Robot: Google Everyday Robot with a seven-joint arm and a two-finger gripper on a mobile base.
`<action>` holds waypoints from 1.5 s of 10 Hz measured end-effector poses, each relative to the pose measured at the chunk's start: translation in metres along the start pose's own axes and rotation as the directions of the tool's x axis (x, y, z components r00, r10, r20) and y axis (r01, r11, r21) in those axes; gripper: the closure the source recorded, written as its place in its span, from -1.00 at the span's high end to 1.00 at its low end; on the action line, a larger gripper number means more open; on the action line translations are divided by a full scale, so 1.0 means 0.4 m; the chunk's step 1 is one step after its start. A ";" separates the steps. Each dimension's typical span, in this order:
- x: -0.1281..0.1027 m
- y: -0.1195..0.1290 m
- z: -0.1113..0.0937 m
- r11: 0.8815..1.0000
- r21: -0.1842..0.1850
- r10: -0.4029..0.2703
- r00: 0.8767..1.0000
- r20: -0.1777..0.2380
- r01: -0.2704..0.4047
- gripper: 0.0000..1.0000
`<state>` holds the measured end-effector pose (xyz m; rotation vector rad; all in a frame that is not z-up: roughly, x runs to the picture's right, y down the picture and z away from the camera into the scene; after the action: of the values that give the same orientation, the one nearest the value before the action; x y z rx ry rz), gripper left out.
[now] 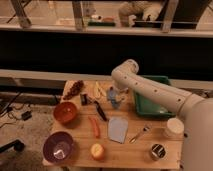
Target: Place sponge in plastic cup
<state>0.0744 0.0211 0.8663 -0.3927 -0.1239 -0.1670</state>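
A flat blue-grey sponge (118, 129) lies on the wooden table (80, 157), near the middle front. The off-white plastic cup (174, 127) stands at the table's right edge, behind the shiny metal cup (158, 151). My white arm reaches in from the right, and my gripper (114, 97) hangs over the back middle of the table. It is behind the sponge and well left of the plastic cup. The sponge and the cup stand apart, with a fork (140, 133) lying between them.
A green tray (152, 105) sits at back right under my arm. An orange bowl (65, 112), a purple bowl (59, 147), a carrot (94, 126), a black utensil (101, 111), a round fruit (97, 150), grapes (75, 89) and a banana (99, 89) are spread over the left half.
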 end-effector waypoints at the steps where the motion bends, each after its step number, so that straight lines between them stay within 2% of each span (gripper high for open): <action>1: -0.001 0.000 0.000 1.000 0.000 -0.001 1.000 0.000 0.001 -0.76; 14: -0.001 0.000 0.001 1.000 0.000 -0.001 1.000 0.000 0.001 -0.76; 15: -0.001 0.000 0.001 1.000 0.000 0.000 1.000 0.000 0.000 -0.84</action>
<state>0.0741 0.0212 0.8665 -0.3931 -0.1242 -0.1673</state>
